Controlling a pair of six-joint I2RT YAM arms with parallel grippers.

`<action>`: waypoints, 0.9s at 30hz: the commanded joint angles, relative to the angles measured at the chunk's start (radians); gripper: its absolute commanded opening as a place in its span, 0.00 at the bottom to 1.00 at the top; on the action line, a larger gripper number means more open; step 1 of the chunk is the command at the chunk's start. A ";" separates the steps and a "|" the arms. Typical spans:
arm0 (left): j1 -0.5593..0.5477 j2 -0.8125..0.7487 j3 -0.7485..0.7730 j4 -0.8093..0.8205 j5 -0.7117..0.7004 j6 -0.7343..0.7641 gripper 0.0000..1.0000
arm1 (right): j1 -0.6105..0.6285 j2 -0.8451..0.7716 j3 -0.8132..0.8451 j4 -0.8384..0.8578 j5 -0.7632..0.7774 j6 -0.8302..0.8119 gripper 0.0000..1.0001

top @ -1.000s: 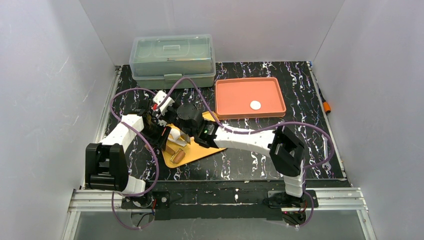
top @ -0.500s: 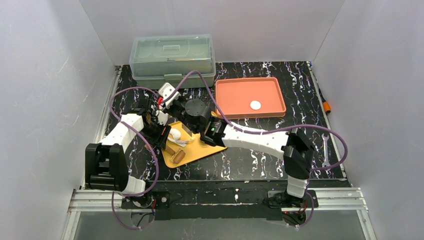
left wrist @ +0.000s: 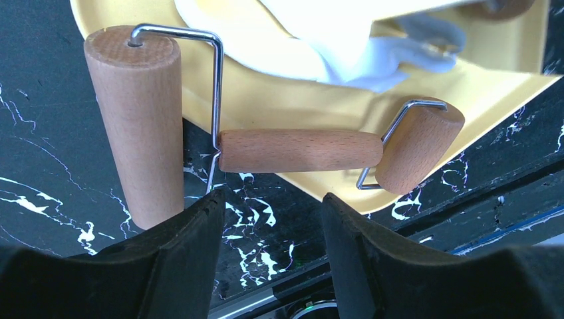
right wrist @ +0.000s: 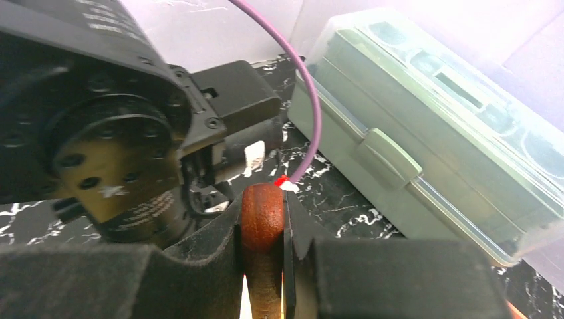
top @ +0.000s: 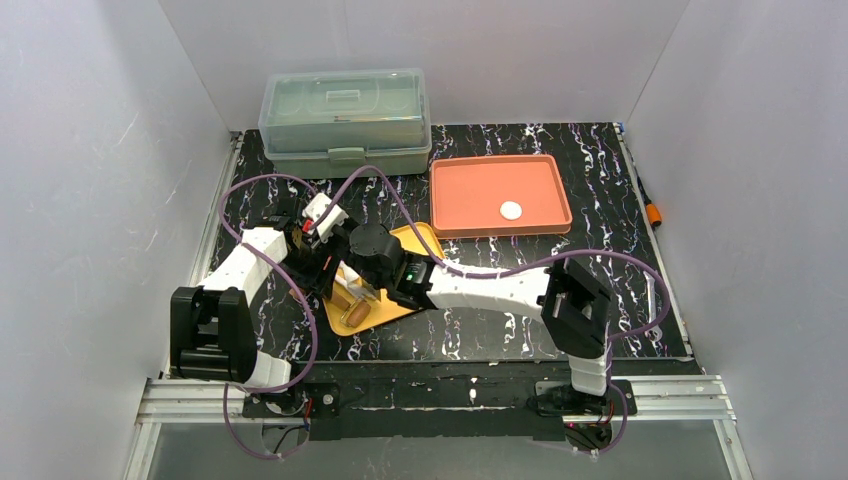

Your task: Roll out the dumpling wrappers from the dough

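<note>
White dough lies on the yellow board in the left wrist view; from above, the right arm covers it. One round wrapper sits in the orange tray. A wooden double roller with wire brackets lies half on the board's near edge. My left gripper hangs open just short of the roller's handle, with only black table between its fingers; it stands at the board's left side. My right gripper is shut on a reddish-brown wooden tool handle, high over the board.
A pale green lidded box stands at the back left, close ahead in the right wrist view. The two arms crowd together over the yellow board. An orange-handled tool lies at the right wall.
My right gripper swung back half a second ago, baring the dough, and has now come forward and down over the board, covering it. The left arm has stayed put.
</note>
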 commanded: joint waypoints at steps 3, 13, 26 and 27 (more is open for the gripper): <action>0.001 -0.029 0.022 -0.024 0.015 0.001 0.54 | 0.033 -0.060 0.042 0.034 -0.025 0.039 0.01; 0.001 -0.025 0.042 -0.033 0.017 -0.001 0.55 | 0.033 -0.134 0.028 0.071 0.081 -0.132 0.01; -0.007 -0.052 0.137 -0.068 0.097 0.038 0.57 | -0.175 -0.375 -0.073 0.029 0.097 0.105 0.01; -0.017 -0.048 0.160 -0.073 0.101 0.039 0.58 | -0.232 -0.412 -0.099 0.010 0.083 0.182 0.01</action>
